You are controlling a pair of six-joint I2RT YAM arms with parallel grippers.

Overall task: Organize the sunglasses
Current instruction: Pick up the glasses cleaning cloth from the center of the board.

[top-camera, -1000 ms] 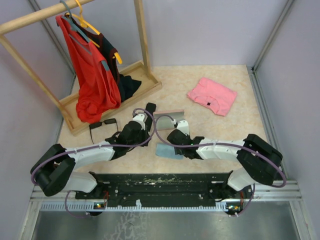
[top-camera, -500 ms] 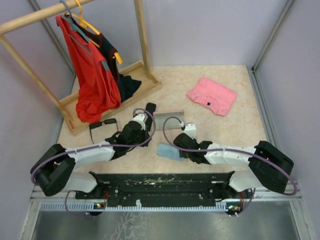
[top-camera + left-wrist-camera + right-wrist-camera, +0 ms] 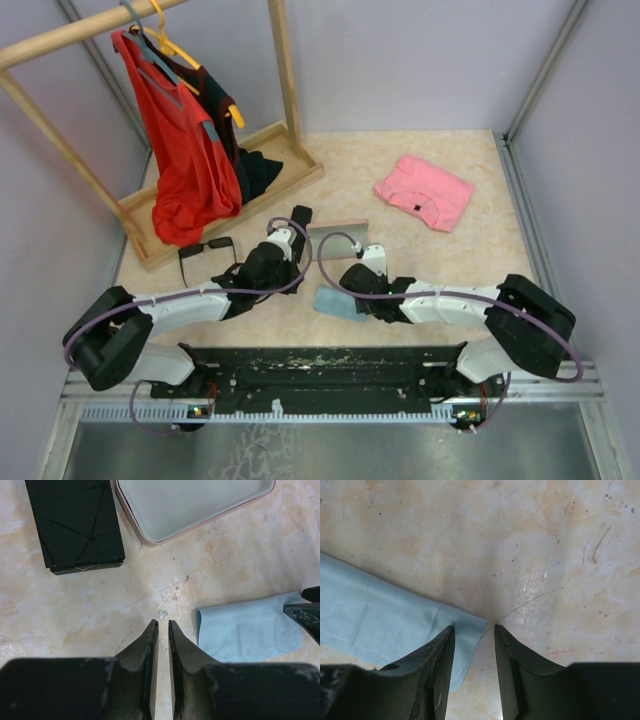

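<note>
I see 1 pair of black sunglasses (image 3: 208,248) lying on the table (image 3: 430,260) beside the base of the wooden rack (image 3: 284,70), right next to the left arm. My left gripper (image 3: 162,625) is clenched on nothing, its 2 fingers nearly touching. It points at the gap between the black case (image 3: 75,522) and the open pink case (image 3: 200,500). My right gripper (image 3: 473,627) is released, its fingers parted over a corner of the blue cloth (image 3: 380,625).
</note>
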